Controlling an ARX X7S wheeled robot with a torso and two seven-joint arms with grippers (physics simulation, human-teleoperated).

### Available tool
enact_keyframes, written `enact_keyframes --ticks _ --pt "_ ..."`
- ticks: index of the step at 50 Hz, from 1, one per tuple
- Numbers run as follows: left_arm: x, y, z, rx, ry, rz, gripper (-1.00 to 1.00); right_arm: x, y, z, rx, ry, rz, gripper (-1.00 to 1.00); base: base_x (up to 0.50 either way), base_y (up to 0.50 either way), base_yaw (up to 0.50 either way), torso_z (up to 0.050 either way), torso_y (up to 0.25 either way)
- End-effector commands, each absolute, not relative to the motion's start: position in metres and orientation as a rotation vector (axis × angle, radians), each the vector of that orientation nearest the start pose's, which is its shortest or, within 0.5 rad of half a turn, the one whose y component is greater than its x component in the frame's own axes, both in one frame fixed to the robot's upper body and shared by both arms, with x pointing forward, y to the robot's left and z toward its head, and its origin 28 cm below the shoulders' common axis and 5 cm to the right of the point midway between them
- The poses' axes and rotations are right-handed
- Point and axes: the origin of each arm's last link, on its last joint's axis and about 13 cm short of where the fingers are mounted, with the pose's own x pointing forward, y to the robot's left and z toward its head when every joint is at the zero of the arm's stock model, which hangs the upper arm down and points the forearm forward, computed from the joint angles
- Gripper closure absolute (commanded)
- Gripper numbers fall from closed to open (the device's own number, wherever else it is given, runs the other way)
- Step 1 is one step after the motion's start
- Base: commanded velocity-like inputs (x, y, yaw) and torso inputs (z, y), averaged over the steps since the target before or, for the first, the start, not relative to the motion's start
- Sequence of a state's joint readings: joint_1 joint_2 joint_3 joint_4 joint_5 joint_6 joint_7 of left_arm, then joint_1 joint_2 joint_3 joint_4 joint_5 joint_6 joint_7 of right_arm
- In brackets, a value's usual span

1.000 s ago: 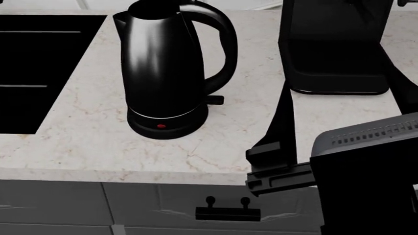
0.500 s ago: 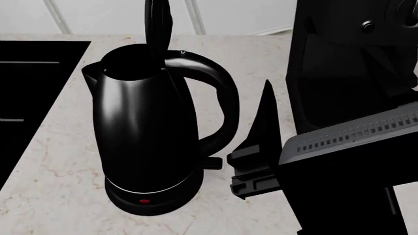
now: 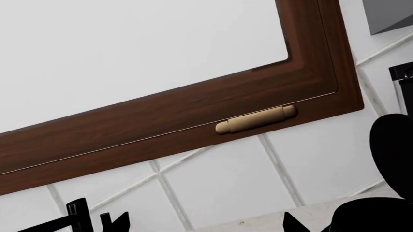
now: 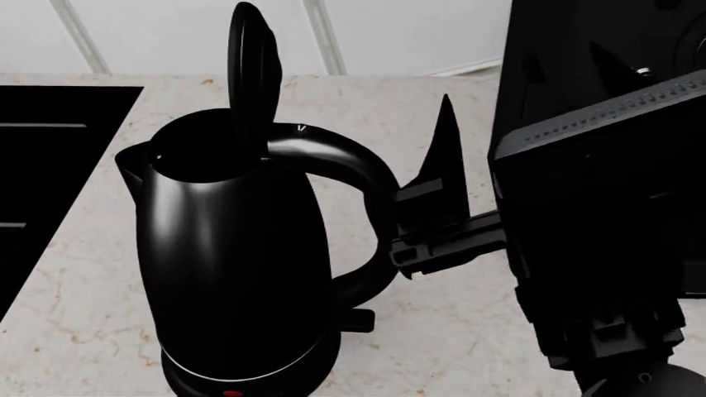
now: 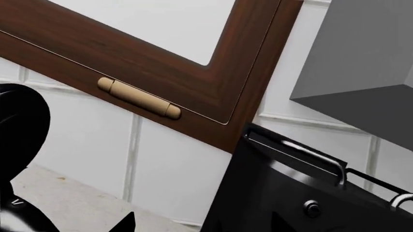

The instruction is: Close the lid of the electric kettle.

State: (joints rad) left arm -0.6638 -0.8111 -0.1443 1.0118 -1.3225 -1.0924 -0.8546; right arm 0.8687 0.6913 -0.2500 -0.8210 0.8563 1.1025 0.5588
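Observation:
The electric kettle (image 4: pixel 231 248) stands on the counter in the head view, spout to the left and handle to the right. Its lid (image 4: pixel 248 74) stands upright and open above the mouth. My right gripper (image 4: pixel 502 124) is open and empty just right of the handle, one finger (image 4: pixel 444 157) pointing up. In the right wrist view the right gripper (image 5: pixel 203 224) shows only its tips, with the lid (image 5: pixel 22 125) off to one side. My left gripper (image 3: pixel 205 224) is open and empty, with the lid's edge (image 3: pixel 393 150) at the frame's side. The left gripper is out of the head view.
A boxy black coffee machine (image 4: pixel 574 50) stands behind my right arm and also shows in the right wrist view (image 5: pixel 310 193). A black cooktop (image 4: pixel 45 165) lies at the counter's left. A tiled wall and a brown-framed wall cabinet (image 3: pixel 193 116) are behind.
The head view has risen and closed in, so the open lid now shows in full. My right gripper has lifted from the counter's front edge to beside the kettle's handle.

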Motion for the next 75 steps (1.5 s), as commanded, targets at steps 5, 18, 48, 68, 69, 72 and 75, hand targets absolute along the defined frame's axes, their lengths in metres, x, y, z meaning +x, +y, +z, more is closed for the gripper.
enact_keyframes --ticks 5,18,48,68,69,72,75 --pt "0.162 0.257 0.260 0.237 -0.335 0.050 -1.00 0.257 -0.122 0.285 -0.370 -0.237 0.192 -1.00 0.00 0.00 0.00 0.000 0.000" --pt "0.163 0.257 0.256 0.241 -0.323 0.057 -1.00 0.269 -0.109 0.309 -0.400 -0.220 0.285 -1.00 0.00 0.00 0.00 0.000 0.000" --pt "0.160 0.261 0.254 0.244 -0.316 0.076 -1.00 0.281 -0.086 0.311 -0.414 -0.144 0.430 -1.00 0.00 0.00 0.00 0.000 0.000" --pt "0.158 0.262 0.254 0.243 -0.322 0.080 -1.00 0.283 -0.073 0.311 -0.431 -0.139 0.488 -1.00 0.00 0.00 0.00 0.000 0.000" --pt "0.157 0.262 0.254 0.242 -0.323 0.081 -1.00 0.283 -0.072 0.311 -0.432 -0.139 0.491 -1.00 0.00 0.00 0.00 0.000 0.000" --pt "0.155 0.263 0.255 0.241 -0.327 0.084 -1.00 0.284 -0.071 0.311 -0.432 -0.140 0.495 -1.00 0.00 0.00 0.00 0.000 0.000" --pt "0.154 0.264 0.256 0.239 -0.332 0.088 -1.00 0.284 -0.069 0.309 -0.432 -0.135 0.505 -1.00 0.00 0.00 0.00 0.000 0.000"
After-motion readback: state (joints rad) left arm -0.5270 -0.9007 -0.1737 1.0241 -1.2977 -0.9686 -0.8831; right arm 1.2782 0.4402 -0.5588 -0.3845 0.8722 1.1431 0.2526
